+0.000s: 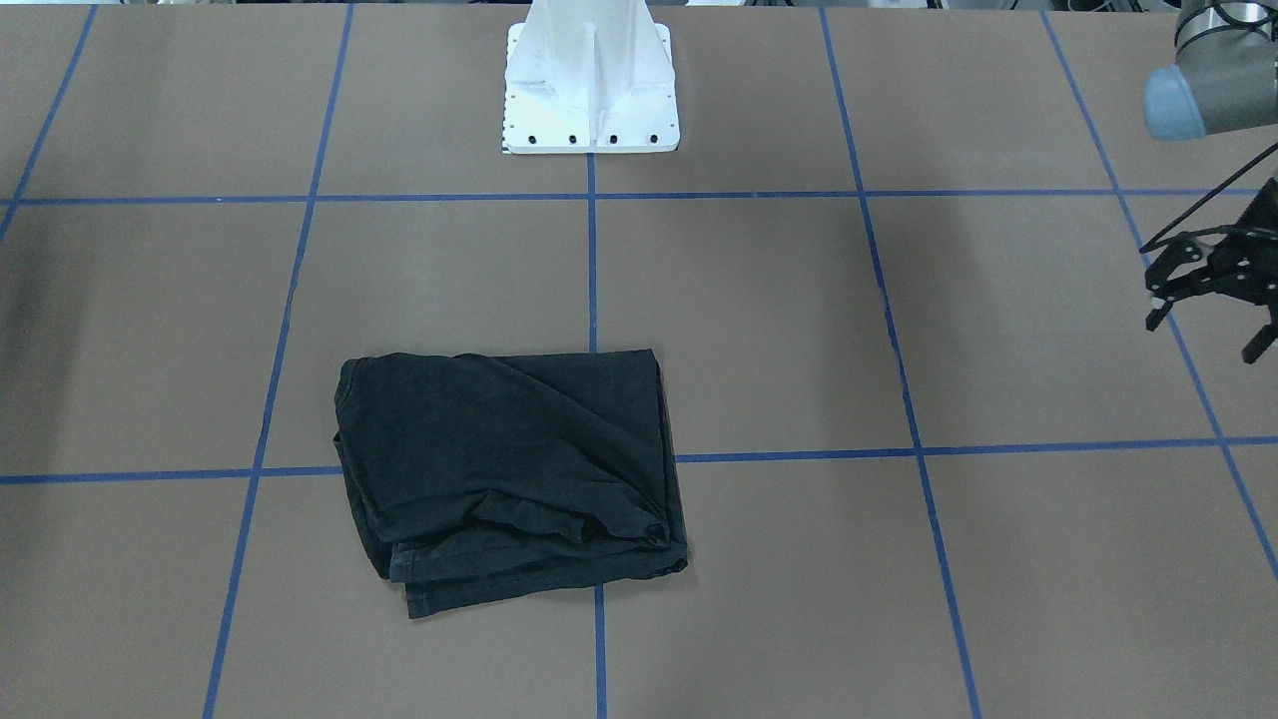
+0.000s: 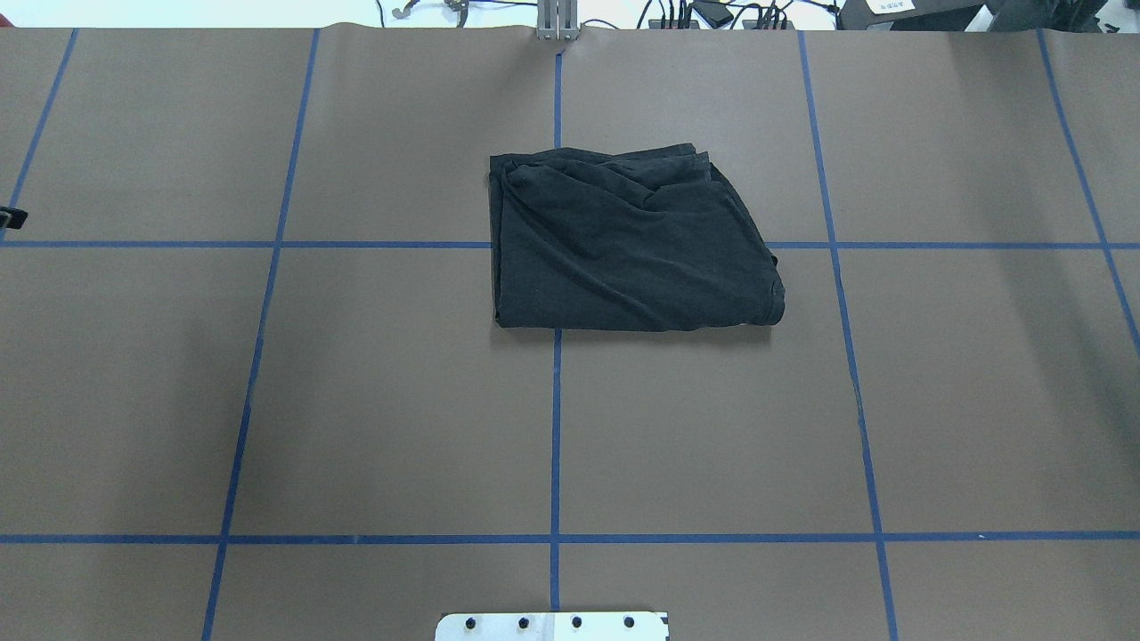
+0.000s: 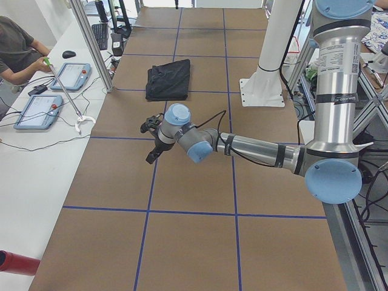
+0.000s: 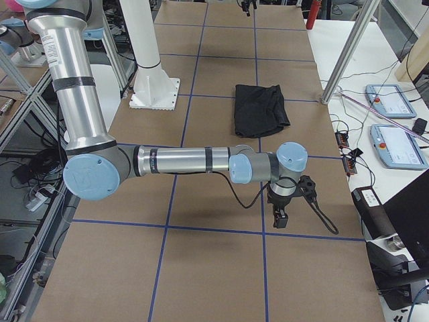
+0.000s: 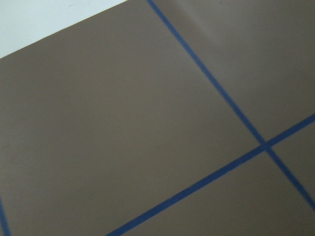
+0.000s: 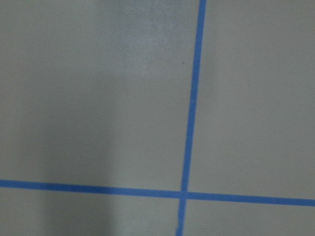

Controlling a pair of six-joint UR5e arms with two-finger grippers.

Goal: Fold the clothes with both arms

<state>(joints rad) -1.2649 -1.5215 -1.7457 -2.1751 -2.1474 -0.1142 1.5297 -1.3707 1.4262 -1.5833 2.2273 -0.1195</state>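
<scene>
While the folded black t-shirt [image 2: 623, 249] lies as a rough rectangle on the brown table [image 2: 356, 401], at 12 o'clock from the white base [image 2: 552, 626] in the overhead view, you've got nothing touching it. Left gripper [image 1: 1203, 338] hangs well apart at the shirt's 9 o'clock, fingers spread wide, holding nothing. Right gripper [image 4: 285, 211] is at the shirt's 6 o'clock in the right side view, above the table; can't tell if it's wide or narrow.

Table [image 1: 779, 300]: brown cover, blue tape grid [image 1: 591, 260], carrying two things.
Folded black t-shirt [image 1: 509, 469] is lying flat, well apart from the fingers of the left gripper [image 1: 1204, 338]; white mounting base [image 1: 591, 90] is sitting well apart too.
</scene>
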